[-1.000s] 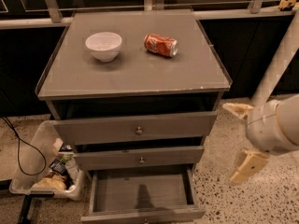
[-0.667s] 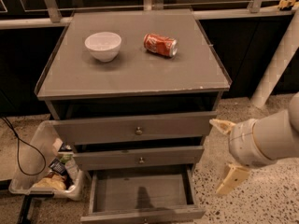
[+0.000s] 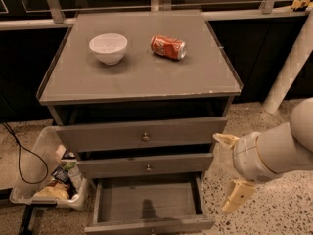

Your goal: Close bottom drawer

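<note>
The bottom drawer (image 3: pixel 146 202) of the grey cabinet is pulled far out and its tray is empty inside. Its slim front panel (image 3: pixel 149 226) runs along the lower edge of the view. The middle drawer (image 3: pixel 145 165) and the top drawer (image 3: pixel 142 135) stand a little way out, each with a small round knob. My gripper (image 3: pixel 229 173) is to the right of the cabinet, level with the middle drawer and just off its right end. Its two cream fingers are spread apart and hold nothing.
A white bowl (image 3: pixel 108 48) and a red soda can (image 3: pixel 167 47) lying on its side sit on the cabinet top (image 3: pixel 139 77). A clear plastic bin (image 3: pixel 49 180) with snack packets stands on the floor at the left, with a black cable beside it. A white post (image 3: pixel 288 67) stands at the right.
My arm and gripper have moved left and a little down, from well right of the cabinet to close beside its right side. The drawers have not moved.
</note>
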